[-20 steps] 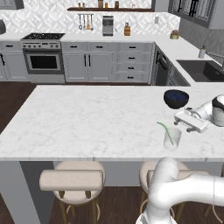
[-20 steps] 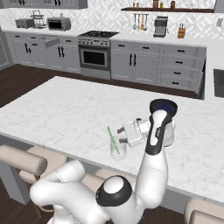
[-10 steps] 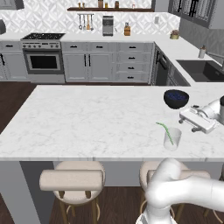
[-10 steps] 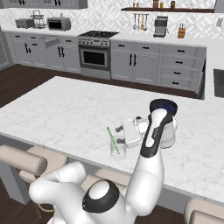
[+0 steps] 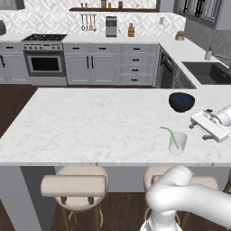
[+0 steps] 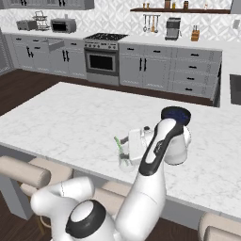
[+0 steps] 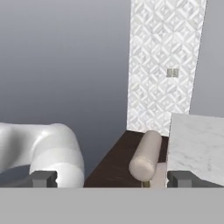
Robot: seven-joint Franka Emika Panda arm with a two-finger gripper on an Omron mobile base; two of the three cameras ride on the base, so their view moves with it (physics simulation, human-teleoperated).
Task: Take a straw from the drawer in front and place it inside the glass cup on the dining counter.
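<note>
The pincer point(image 7: 112, 178) is seen with its two dark fingertips point(image 7: 43, 178) spread wide apart at the bottom, nothing held between them. A padded beige stool point(image 7: 145, 156) is seen standing on the dark wood floor point(image 7: 116, 164), and a corner of the marble counter point(image 7: 197, 144) is caught right beside it on the right. Further back, a plain grey wall point(image 7: 65, 61) is seen on the left, with a strip of patterned white tile wall point(image 7: 162, 57) next to it carrying a small outlet plate point(image 7: 172, 72).
</note>
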